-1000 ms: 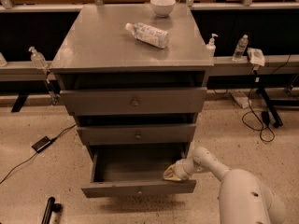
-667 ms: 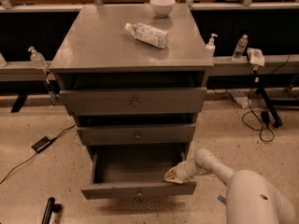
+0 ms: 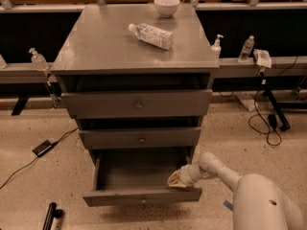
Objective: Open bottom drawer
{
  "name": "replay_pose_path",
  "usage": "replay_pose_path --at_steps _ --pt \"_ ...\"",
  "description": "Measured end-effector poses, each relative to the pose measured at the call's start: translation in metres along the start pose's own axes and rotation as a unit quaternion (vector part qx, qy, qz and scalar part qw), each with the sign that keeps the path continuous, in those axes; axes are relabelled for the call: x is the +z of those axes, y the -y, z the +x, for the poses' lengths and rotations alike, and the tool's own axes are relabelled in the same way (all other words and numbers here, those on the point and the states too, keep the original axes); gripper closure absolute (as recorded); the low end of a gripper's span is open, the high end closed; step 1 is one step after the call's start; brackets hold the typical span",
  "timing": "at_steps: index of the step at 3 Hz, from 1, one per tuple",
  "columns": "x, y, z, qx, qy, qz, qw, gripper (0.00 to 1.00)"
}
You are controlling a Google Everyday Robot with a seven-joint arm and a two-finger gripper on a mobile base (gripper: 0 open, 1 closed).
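A grey cabinet has three drawers. The bottom drawer is pulled out, and its plain grey box inside shows empty. Its slim front panel has a small knob at the centre. The top drawer and the middle drawer are partly open. My gripper is at the right end of the open bottom drawer, just behind its front panel, at the end of my white arm that reaches in from the lower right.
A plastic bottle lies on the cabinet top and a white bowl stands at its back. Cables and a black box lie on the floor at the left. More cables and a stand are at the right.
My gripper has stayed almost in place at the drawer's right end. The bottom drawer stays pulled out about as far as before.
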State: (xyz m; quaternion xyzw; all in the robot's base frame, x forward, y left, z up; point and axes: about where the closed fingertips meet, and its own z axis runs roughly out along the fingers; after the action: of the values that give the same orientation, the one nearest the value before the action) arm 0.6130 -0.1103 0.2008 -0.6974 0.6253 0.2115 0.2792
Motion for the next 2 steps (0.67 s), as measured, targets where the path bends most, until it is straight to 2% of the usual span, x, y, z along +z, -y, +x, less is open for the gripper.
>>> replay_pose_path --at_steps 1,2 --pt "-0.001 0.029 -0.027 -0.057 0.006 0.022 0.9981 1.0" --pt "-0.001 0.045 -0.044 -0.09 0.005 0.028 0.9955 1.0"
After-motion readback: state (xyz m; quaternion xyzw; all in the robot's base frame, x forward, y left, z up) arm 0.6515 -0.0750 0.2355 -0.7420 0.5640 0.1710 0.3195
